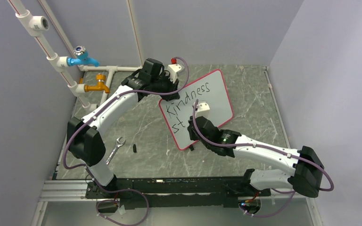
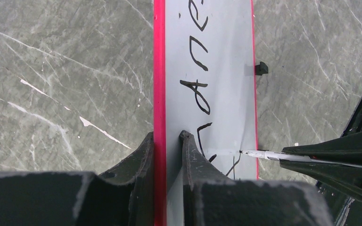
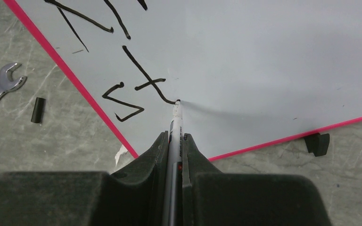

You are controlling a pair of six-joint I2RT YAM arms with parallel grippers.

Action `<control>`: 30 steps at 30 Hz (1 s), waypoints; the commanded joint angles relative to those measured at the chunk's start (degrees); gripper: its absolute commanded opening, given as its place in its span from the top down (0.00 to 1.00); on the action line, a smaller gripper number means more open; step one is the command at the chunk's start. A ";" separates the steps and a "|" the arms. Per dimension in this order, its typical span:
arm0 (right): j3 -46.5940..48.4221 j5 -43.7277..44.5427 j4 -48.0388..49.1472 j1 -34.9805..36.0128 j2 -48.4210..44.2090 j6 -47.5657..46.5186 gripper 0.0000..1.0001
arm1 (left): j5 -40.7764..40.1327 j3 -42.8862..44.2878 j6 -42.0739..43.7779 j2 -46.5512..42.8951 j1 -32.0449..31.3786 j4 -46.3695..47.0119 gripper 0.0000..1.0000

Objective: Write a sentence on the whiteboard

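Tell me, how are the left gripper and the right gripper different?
The left gripper pinches the red rim of the whiteboard; the right gripper pinches a marker. The left gripper sits at the board's edge; the right gripper is over its white face, with the marker tip touching the unfinished sentence at the "t". Both are black, and both are shut on something.

Grey marbled desk (image 1: 141, 122), few bits lying on it
wrench (image 1: 114, 149) near the left front; small black cap (image 1: 135, 147) just beside it; another little black piece (image 1: 191, 148) by the whiteboard (image 1: 217, 94) rim
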 commanded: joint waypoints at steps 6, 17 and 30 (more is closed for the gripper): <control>7.12 3.07 -0.37 -0.16 0.47 -4.69 1.00 | -11.37 -3.01 8.32 2.15 -0.99 -10.99 1.00; 4.00 1.99 0.38 -1.55 -6.03 -4.34 1.00 | -11.24 -2.83 8.22 2.24 -1.03 -11.05 1.00; -1.96 -4.49 6.14 -6.59 -13.15 -10.23 1.00 | -11.72 -1.82 8.18 3.00 -1.01 -11.91 1.00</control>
